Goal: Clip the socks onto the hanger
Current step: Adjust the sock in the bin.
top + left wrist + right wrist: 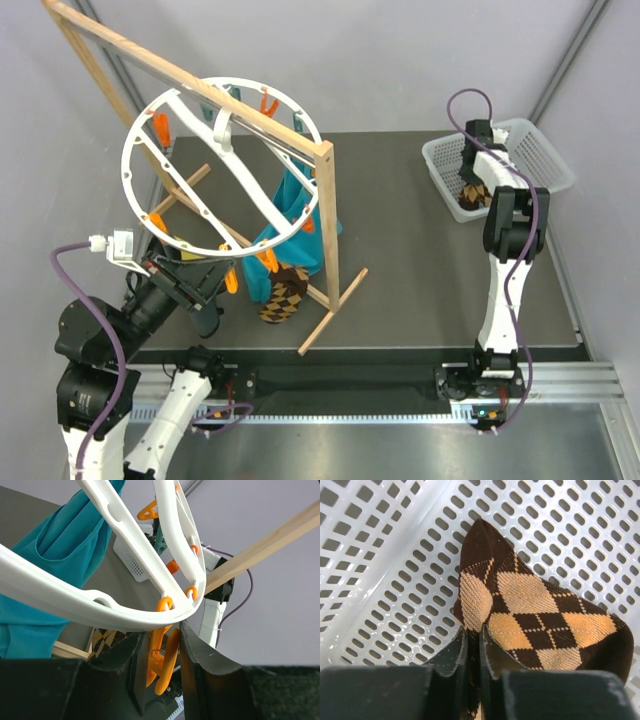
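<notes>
Your right gripper (473,641) sits low, jaws pinched together on a brown-and-tan argyle fabric sock (530,610) lying in the white perforated plastic basket (395,555) at two o'clock on the table. Your left gripper (163,634) brackets a small orange plastic clip (162,667) hanging from the large white round plastic hanger (100,605) at ten o'clock; you cannot tell whether those jaws press it. A second argyle sock (284,296) hangs below the ring's five o'clock rim.
</notes>
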You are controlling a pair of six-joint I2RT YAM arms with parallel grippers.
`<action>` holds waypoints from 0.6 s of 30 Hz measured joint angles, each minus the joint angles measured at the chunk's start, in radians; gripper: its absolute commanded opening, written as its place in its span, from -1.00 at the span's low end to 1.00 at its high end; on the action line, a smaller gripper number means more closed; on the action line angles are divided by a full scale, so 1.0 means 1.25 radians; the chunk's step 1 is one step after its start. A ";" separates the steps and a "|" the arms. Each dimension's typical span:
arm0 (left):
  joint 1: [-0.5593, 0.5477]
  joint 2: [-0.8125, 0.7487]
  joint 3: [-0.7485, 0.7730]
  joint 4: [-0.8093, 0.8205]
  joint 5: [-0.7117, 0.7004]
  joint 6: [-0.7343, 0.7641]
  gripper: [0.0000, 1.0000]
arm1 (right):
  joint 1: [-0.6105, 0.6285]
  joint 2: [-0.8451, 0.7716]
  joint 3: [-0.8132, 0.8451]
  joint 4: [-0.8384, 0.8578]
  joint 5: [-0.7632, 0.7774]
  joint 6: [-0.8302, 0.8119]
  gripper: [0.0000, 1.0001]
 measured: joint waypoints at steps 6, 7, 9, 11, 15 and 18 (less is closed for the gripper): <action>0.000 0.002 0.000 0.002 0.002 0.000 -1.00 | -0.012 -0.059 -0.004 -0.009 -0.002 0.043 -1.00; 0.000 0.002 0.000 0.002 0.003 0.000 -1.00 | -0.017 -0.086 -0.007 -0.007 -0.006 0.058 -1.00; 0.000 0.002 0.000 0.002 0.004 0.000 -1.00 | -0.028 -0.139 -0.007 0.003 -0.008 0.077 -1.00; 0.000 0.002 0.000 0.002 0.004 0.000 -1.00 | -0.041 -0.199 -0.007 0.024 -0.008 0.098 -1.00; 0.000 0.002 0.000 0.002 0.007 0.000 -1.00 | -0.068 -0.304 -0.030 0.093 -0.031 0.188 -1.00; 0.000 0.002 0.001 0.000 0.007 0.000 -1.00 | -0.096 -0.342 -0.092 0.147 -0.062 0.266 -0.98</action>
